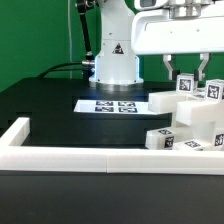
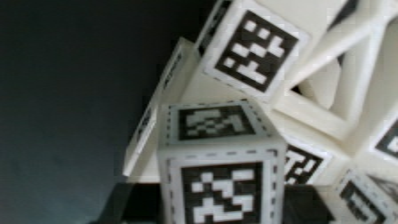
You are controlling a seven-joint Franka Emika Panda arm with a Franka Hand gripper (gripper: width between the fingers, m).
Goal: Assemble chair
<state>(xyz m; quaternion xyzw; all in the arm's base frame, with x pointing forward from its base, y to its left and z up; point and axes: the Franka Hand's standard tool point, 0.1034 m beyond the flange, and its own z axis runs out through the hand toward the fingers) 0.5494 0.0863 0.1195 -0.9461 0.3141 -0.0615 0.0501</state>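
The chair is a cluster of white blocky parts [image 1: 196, 122] with black-and-white tags, stacked at the exterior view's right. One small tagged part [image 1: 161, 140] lies just in front of the stack. My gripper [image 1: 186, 76] hangs over the top of the stack, with its fingers on either side of a tagged white chair part [image 1: 186, 87]. In the wrist view that part [image 2: 221, 160] fills the space between the jaws of my gripper [image 2: 222, 208], which press against its two sides. More tagged parts and bars [image 2: 267, 45] lie beyond it.
A long white border rail [image 1: 95, 156] runs along the table's front and turns back at the exterior view's left [image 1: 14, 133]. The marker board [image 1: 112, 105] lies flat in front of the robot's white base [image 1: 114, 60]. The table is black.
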